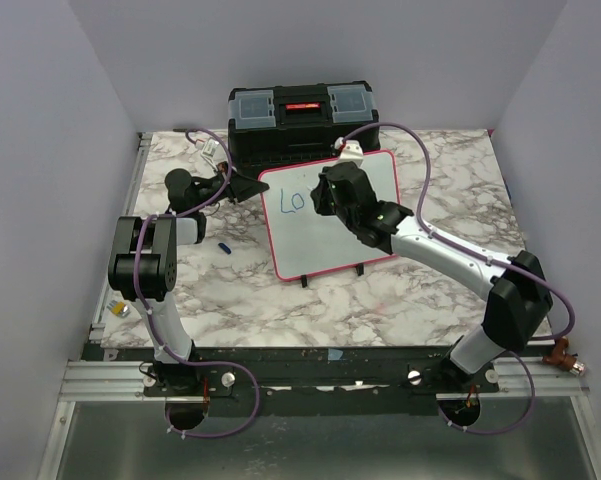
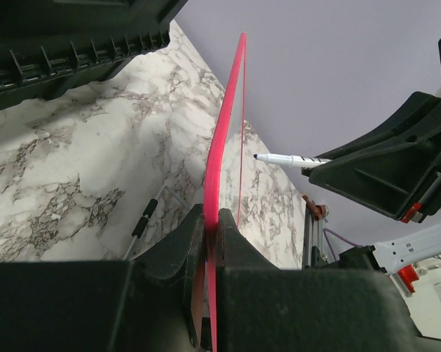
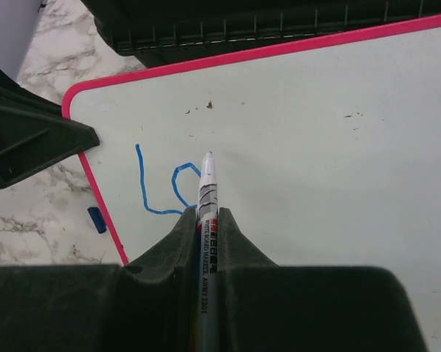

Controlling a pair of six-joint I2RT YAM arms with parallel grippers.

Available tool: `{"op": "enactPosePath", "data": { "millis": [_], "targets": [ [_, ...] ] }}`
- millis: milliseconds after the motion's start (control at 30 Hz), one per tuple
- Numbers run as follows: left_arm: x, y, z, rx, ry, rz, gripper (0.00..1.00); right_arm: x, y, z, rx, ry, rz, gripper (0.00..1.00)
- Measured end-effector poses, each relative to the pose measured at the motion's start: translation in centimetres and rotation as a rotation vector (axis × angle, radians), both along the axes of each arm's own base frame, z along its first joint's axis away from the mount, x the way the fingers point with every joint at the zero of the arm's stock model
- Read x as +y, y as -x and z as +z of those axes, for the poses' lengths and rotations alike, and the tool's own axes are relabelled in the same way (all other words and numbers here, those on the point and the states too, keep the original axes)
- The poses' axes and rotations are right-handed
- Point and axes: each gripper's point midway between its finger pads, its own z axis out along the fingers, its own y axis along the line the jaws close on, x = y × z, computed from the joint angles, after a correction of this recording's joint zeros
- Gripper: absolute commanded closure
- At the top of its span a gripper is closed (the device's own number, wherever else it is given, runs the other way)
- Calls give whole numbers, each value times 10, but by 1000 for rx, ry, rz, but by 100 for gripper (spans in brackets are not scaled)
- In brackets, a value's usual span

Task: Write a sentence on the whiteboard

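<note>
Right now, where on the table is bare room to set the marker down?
Bare marble lies between the whiteboard and the near edge, and right of the toolbox, behind the right arm. Left of the board is crowded: left fingers clamp its frame, blue cap beside.

A white table (image 1: 380,310) with grey marble veining is shown across the middle of the top view. A black toolbox (image 1: 300,120) is set at its upper centre, and just below that a pink-framed whiteboard (image 1: 320,245) is stood on small black feet. A small blue cap (image 1: 224,246) is seen lying left of the board, and a tiny pale object (image 1: 121,309) near the left edge.
</note>
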Motion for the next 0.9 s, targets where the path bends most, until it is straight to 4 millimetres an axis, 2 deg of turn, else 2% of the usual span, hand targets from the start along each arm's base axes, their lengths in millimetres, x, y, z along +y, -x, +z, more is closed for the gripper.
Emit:
{"op": "enactPosePath", "data": {
  "millis": [433, 900],
  "targets": [
    [0, 0, 0, 0, 0, 0, 100, 8, -7, -10, 15, 14, -1, 99],
    [0, 0, 0, 0, 0, 0, 100, 6, -10, -15, 18, 27, -14, 99]
  ]
}}
